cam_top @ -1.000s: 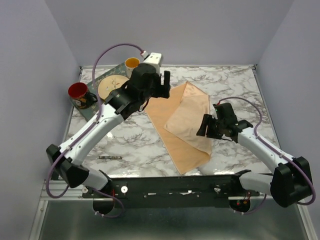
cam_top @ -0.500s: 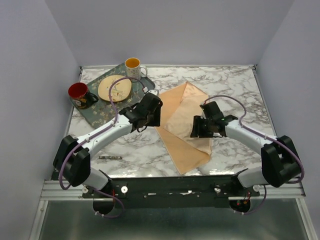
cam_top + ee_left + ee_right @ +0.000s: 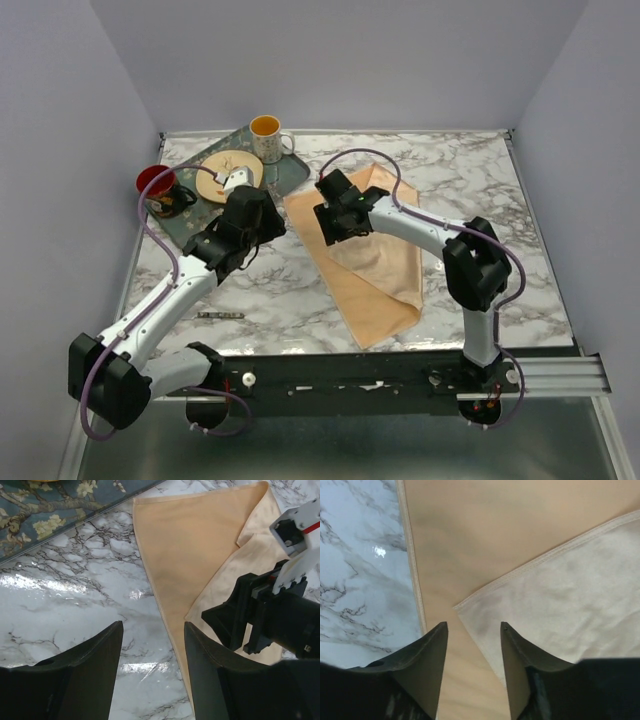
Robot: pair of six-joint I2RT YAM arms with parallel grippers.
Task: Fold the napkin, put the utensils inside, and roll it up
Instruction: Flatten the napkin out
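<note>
Napkin [image 3: 375,280], partly folded; right gripper [image 3: 473,626] parted, empty, above its flap corner; left gripper [image 3: 153,624] parted, empty, beside its edge; advice: pinch top layer only, lift evenly.

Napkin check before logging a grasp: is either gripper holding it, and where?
Nothing is held: left gripper and right gripper are open, the napkin ungripped.

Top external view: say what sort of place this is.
Probably a robot test cell, not a dining room: plain lavender walls box in a marble-look table, with a metal mounting rail along its near edge and a floral tray.
</note>
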